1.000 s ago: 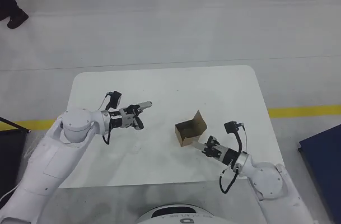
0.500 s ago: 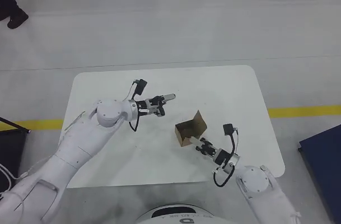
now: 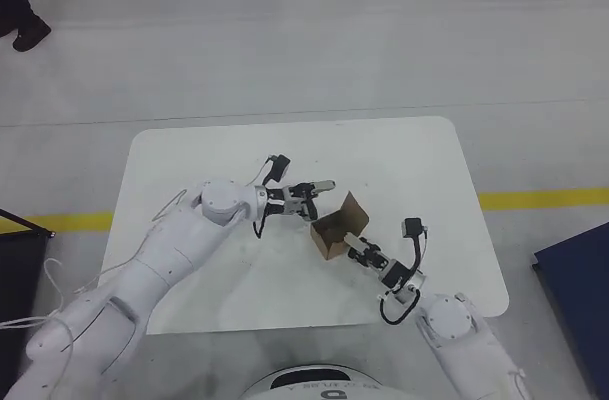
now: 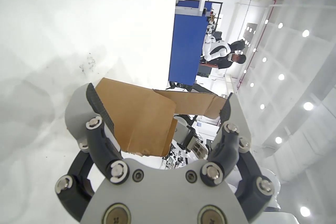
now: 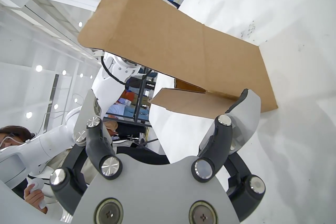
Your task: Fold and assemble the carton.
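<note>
A small brown carton (image 3: 339,228) stands partly folded on the white table (image 3: 184,160), open at the top with one flap raised. My left gripper (image 3: 320,190) is open just to the carton's left; in the left wrist view the carton (image 4: 136,114) sits between its spread fingers (image 4: 98,107). My right gripper (image 3: 357,246) is open at the carton's near right side. In the right wrist view the carton's wall (image 5: 183,43) rises ahead of my right gripper (image 5: 168,104), and a loose flap (image 5: 189,101) lies between the fingers, close to one fingertip (image 5: 246,104).
The table's right edge (image 3: 489,240) is well away from the carton. A dark blue bin (image 3: 584,290) stands on the floor to the right, and a yellow floor line (image 3: 554,198) runs behind it. Bare tabletop spreads behind and left of the carton.
My left arm has swung right across the table until its gripper reached the carton. My right gripper has edged forward to the carton's near side. The carton has stayed in place.
</note>
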